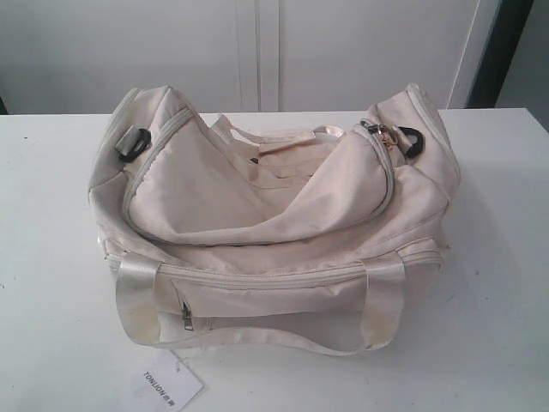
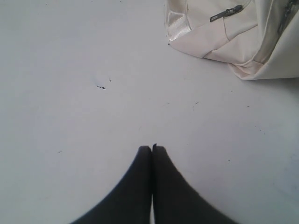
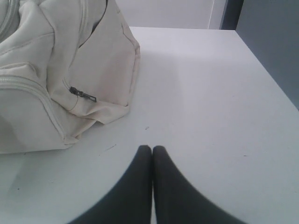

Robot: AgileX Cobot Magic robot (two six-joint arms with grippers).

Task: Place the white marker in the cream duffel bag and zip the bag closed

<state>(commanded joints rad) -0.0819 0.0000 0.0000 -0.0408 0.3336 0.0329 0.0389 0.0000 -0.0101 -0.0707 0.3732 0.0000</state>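
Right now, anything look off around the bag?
Nothing spilled or damaged. The bag sags inward on top, and a paper tag lies on the table at its front. No marker shows in any view; whether it is inside cannot be told.

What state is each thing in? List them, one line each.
cream duffel bag: upright on table, top sagging, top zipper looks closed.
front pocket zip: looks closed.
paper tag: flat on table.
left claw: shut, empty.
right claw: shut, empty.
white marker: not in view.
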